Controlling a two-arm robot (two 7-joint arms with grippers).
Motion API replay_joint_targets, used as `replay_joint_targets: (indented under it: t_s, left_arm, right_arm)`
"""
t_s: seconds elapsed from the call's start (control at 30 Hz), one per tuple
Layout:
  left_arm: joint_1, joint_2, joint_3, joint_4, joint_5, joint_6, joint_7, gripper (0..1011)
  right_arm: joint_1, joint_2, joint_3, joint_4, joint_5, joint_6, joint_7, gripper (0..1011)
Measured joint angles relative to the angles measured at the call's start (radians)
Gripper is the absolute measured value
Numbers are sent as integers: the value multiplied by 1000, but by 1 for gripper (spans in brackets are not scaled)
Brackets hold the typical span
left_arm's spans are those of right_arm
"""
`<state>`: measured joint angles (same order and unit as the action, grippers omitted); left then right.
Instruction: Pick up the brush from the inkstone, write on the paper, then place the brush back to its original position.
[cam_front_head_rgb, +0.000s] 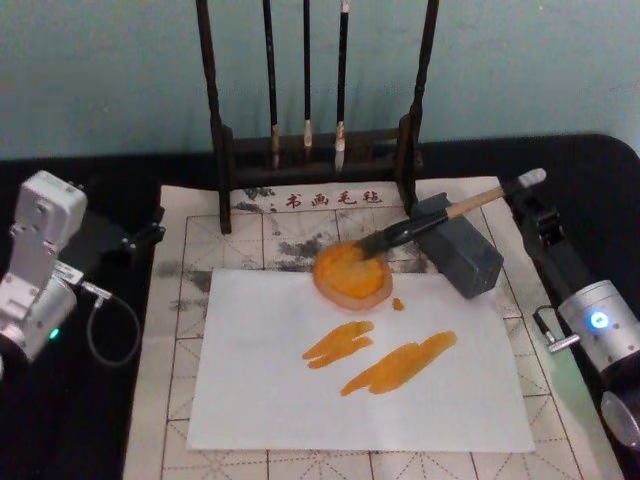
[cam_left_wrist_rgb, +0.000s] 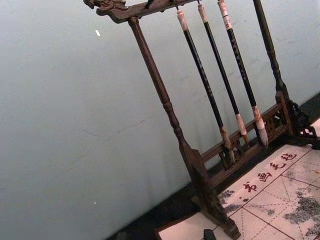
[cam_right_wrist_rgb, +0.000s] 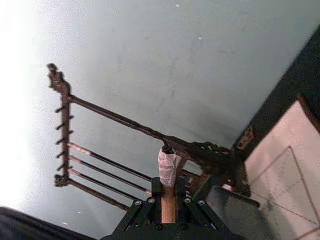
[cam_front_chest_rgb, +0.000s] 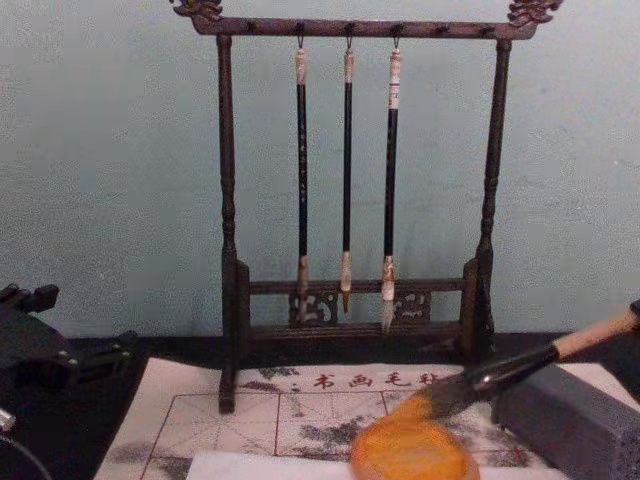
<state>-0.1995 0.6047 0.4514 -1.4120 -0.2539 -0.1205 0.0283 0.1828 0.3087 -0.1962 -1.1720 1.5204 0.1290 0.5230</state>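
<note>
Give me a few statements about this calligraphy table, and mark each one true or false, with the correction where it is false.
1. The paper has orange strokes on it. True.
2. Four thin brushes hang on the rack. False: three thin brushes hang there.
3. The brush has its bristles on the orange dish. True.
4. The left gripper holds the brush. False: the right gripper grips its handle end; the left gripper is beside the mat.
</note>
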Motion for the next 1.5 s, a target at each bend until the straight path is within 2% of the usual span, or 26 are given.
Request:
replay_joint_targets:
  t_s: [0.2,0.5,0.87,1.07,1.2,1.5]
  left_arm:
    - [0,0,0,0,0,0,0,1001]
    - [0,0,0,0,0,0,0,1001]
    - [0,0,0,0,0,0,0,1001]
    - [0,0,0,0,0,0,0,1001]
    - [0,0,0,0,0,0,0,1001]
    - [0,0,0,0,0,0,0,1001]
  right_arm:
    - [-26,25,0,-54,22,-1,10,177]
    - [-77,84,-16,-143,14,-25,22,177]
    - [-169,183,-13,-257,23,-45,38,177]
    - [-199,226,-17,-290,22,-50,41,177]
    - [-214,256,-31,-305,0,-64,39,177]
    - [-206,279,-75,-306,-41,-93,26,177]
